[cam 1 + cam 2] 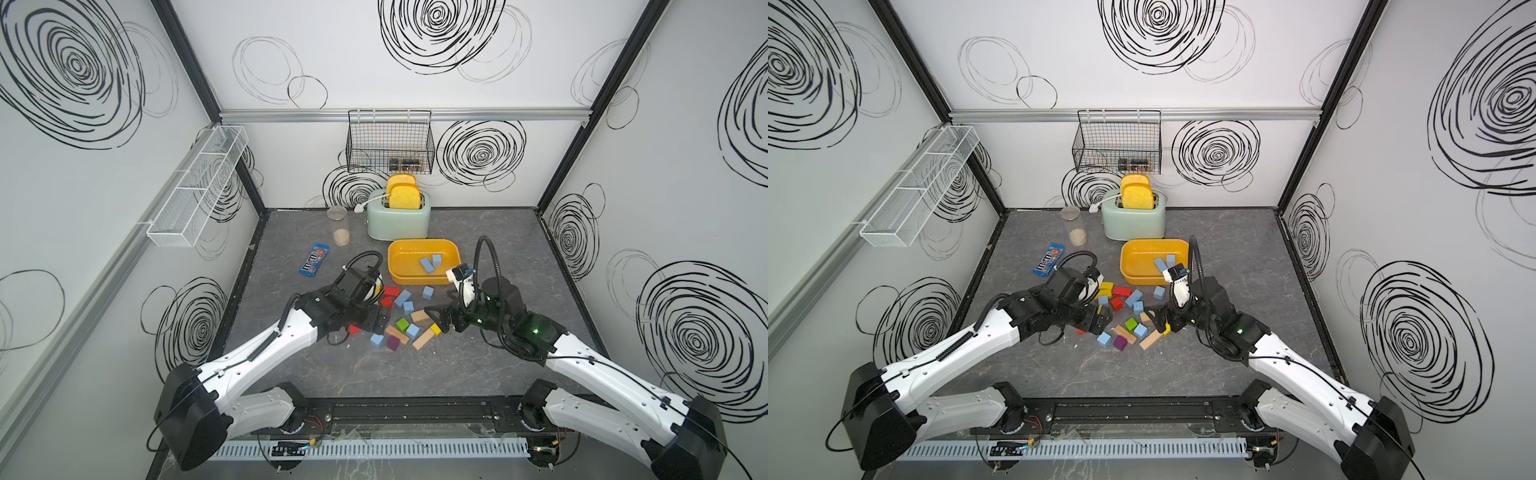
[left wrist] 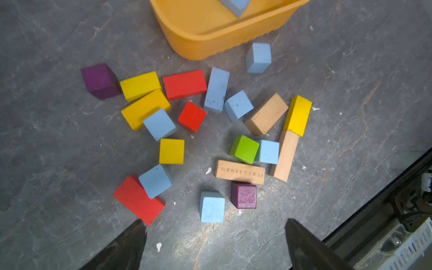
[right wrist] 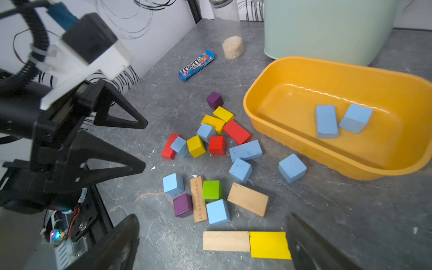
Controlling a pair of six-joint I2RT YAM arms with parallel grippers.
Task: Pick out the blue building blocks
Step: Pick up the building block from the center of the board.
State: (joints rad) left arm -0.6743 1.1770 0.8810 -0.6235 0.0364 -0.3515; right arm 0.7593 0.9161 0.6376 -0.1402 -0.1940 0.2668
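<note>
Several light-blue blocks (image 1: 402,297) lie among mixed coloured blocks mid-table. Two more blue blocks (image 3: 326,121) rest inside the yellow tub (image 1: 392,266). My left gripper (image 2: 214,224) hangs open over the left edge of the pile, with a blue cube (image 2: 212,208) just ahead of its fingertips and nothing between them. My right gripper (image 3: 212,215) is open at the pile's right edge, above a wood brick and a yellow brick (image 3: 268,244), with a blue cube (image 3: 217,211) close in front. In both top views the two grippers (image 1: 374,318) (image 1: 1160,320) face each other across the pile.
Red, yellow, green, purple and plain-wood blocks (image 2: 184,84) are mixed in with the blue ones. A blue candy packet (image 1: 314,259), a clear jar (image 1: 340,226) and a mint toaster (image 1: 399,222) stand behind. Wire baskets (image 1: 390,141) hang on the walls.
</note>
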